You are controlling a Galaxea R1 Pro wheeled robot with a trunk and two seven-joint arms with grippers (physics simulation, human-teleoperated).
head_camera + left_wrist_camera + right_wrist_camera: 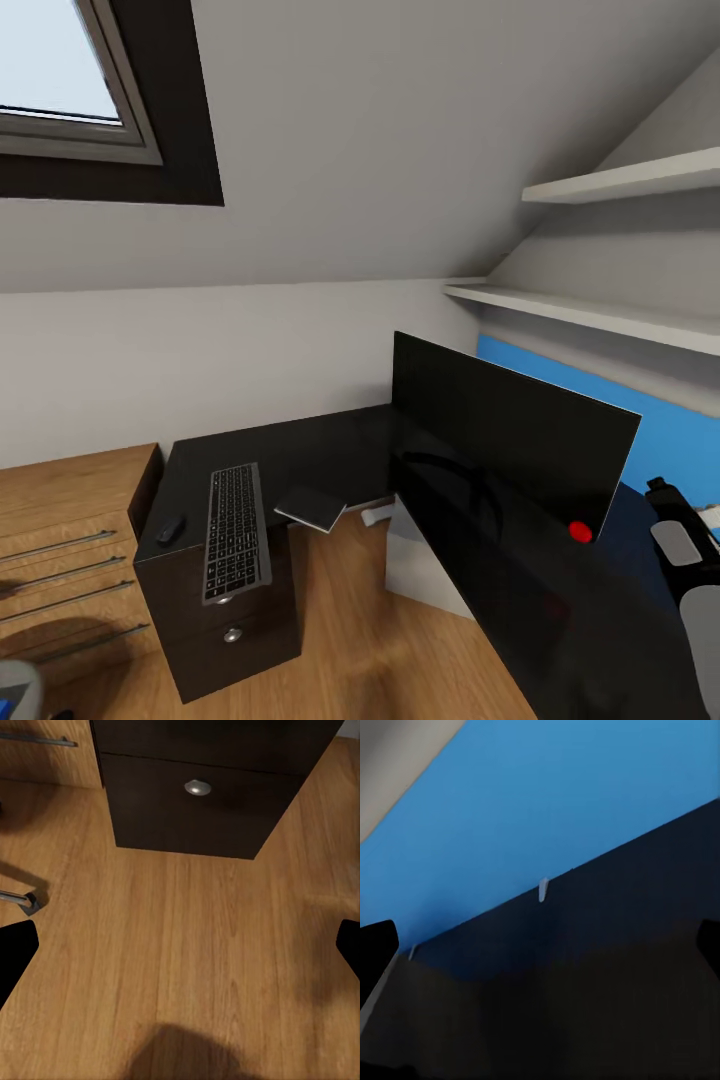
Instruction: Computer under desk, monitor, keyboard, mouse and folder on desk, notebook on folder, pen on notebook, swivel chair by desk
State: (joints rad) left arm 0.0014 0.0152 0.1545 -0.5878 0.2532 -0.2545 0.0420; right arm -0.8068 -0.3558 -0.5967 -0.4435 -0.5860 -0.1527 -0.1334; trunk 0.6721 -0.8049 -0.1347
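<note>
Glossy black surface point(330, 440) carries the keyboard point(236, 530), long axis running away from the robot, ahead of the left gripper point(180, 945). That gripper hangs wide open and empty over the floor point(195, 945), facing the drawer unit point(195, 795). Right gripper point(540, 945), also spread and empty, is farther off beside the monitor point(500, 440).

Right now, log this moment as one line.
monitor on desk | keyboard, mouse, notebook on desk | computer under desk | grippers open, empty

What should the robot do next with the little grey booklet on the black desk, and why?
Probably turn and reach the left arm toward the thin grey notebook, which overhangs the glossy black desk edge beside the slim silver keyboard. The left claw, open, points at the wooden floor, far from it.
</note>
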